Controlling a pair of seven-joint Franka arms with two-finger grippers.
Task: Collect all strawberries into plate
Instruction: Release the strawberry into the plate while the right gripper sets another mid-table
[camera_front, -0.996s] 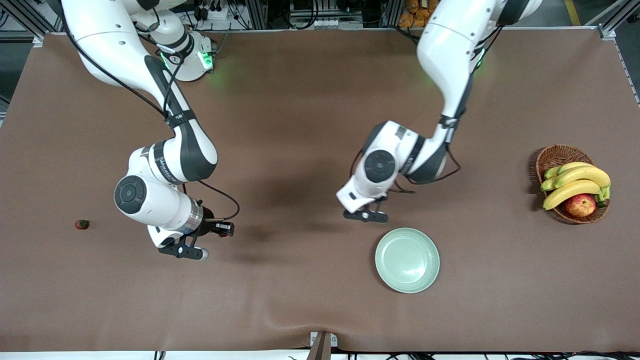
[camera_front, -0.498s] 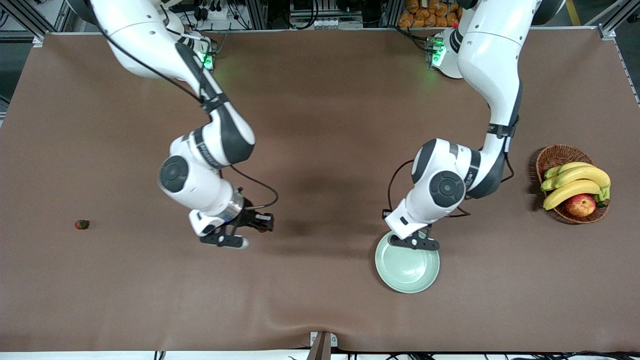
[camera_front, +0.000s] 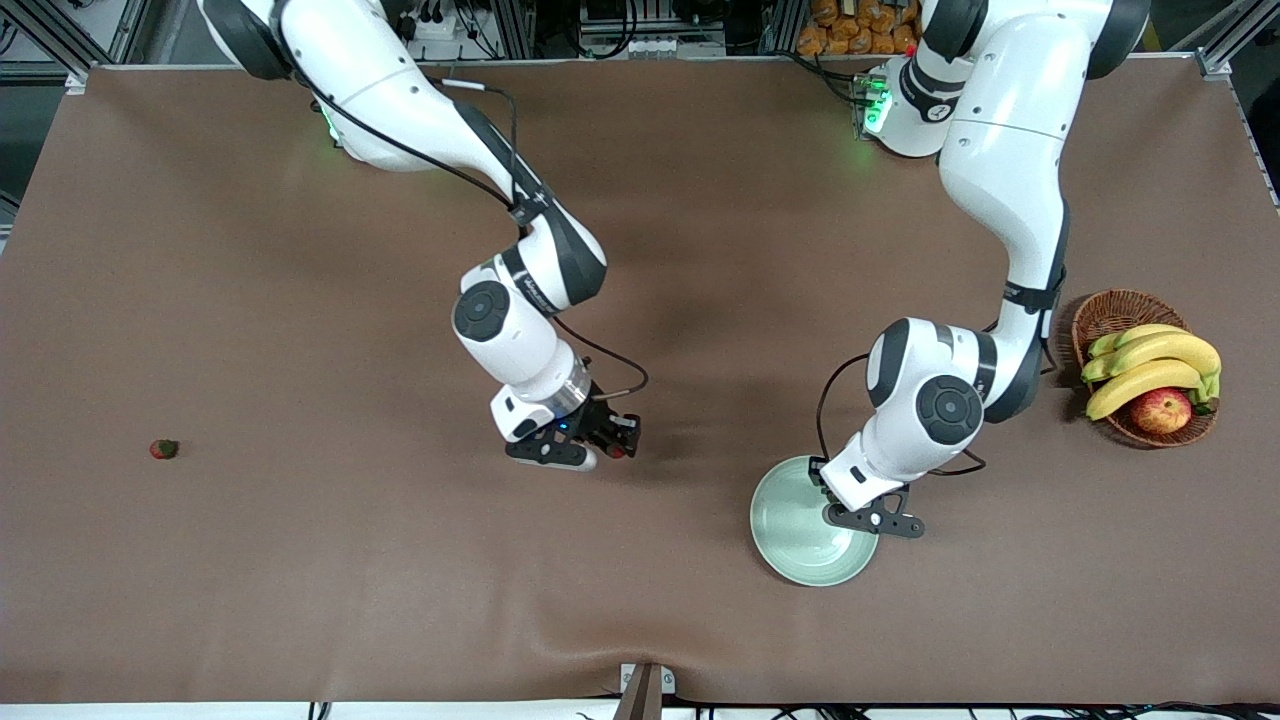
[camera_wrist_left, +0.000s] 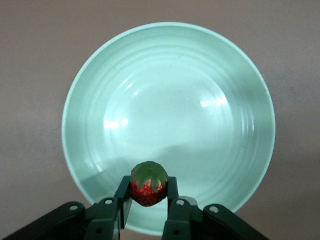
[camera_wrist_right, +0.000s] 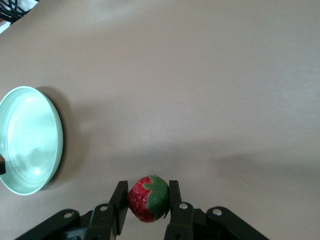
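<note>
The pale mint-green plate (camera_front: 790, 540) lies toward the left arm's end of the table. My left gripper (camera_front: 868, 515) hangs over it, shut on a red strawberry (camera_wrist_left: 148, 184) with its green cap up; in the left wrist view the plate (camera_wrist_left: 200, 100) fills the frame below the berry. My right gripper (camera_front: 612, 445) is over bare table between the plate and the right arm's end, shut on a second strawberry (camera_wrist_right: 148, 198). The plate (camera_wrist_right: 27, 140) shows off to one side in the right wrist view. A third strawberry (camera_front: 164, 449) lies alone on the table near the right arm's end.
A brown wicker basket (camera_front: 1110, 312) with bananas (camera_front: 1150, 365) and a red-yellow apple (camera_front: 1161, 410) stands at the left arm's end of the table. Brown cloth covers the whole table.
Both arms have swung toward the left arm's end. The left gripper moved from beside the plate to over it. The right gripper carried its strawberry closer to the plate.
</note>
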